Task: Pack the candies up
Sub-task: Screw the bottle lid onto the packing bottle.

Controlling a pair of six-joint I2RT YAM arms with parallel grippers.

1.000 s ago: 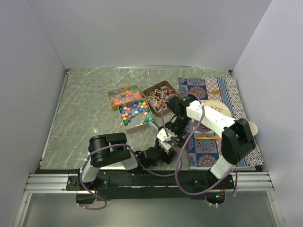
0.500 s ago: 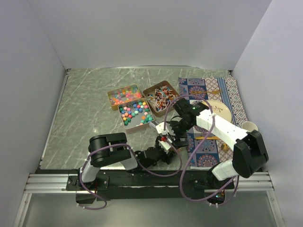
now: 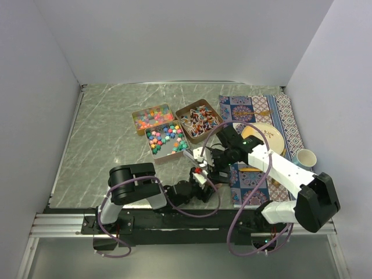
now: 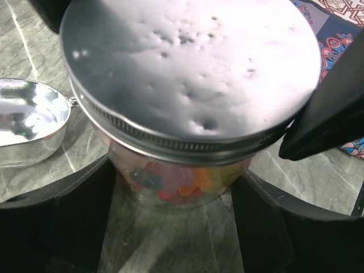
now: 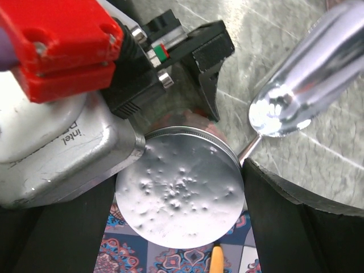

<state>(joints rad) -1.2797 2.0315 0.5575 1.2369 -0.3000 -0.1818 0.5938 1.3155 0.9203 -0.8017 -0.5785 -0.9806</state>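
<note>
Left gripper (image 4: 173, 190): wide, closed on the sides of the small clear glass jar (image 4: 122, 164), which stands on the grey marble desk (image 3: 104, 133).
Right gripper (image 5: 179, 181): from above, fingers against the rim of the dimpled round silver lid (image 5: 182, 202).
Candies (image 4: 199, 176): multicoloured, some in the jar, the others in three rectangular bronze tins (image 3: 170, 152).

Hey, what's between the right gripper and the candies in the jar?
The metal lid, sitting on the jar of candies; the right gripper grips its rim. Both wrist views show it.
</note>
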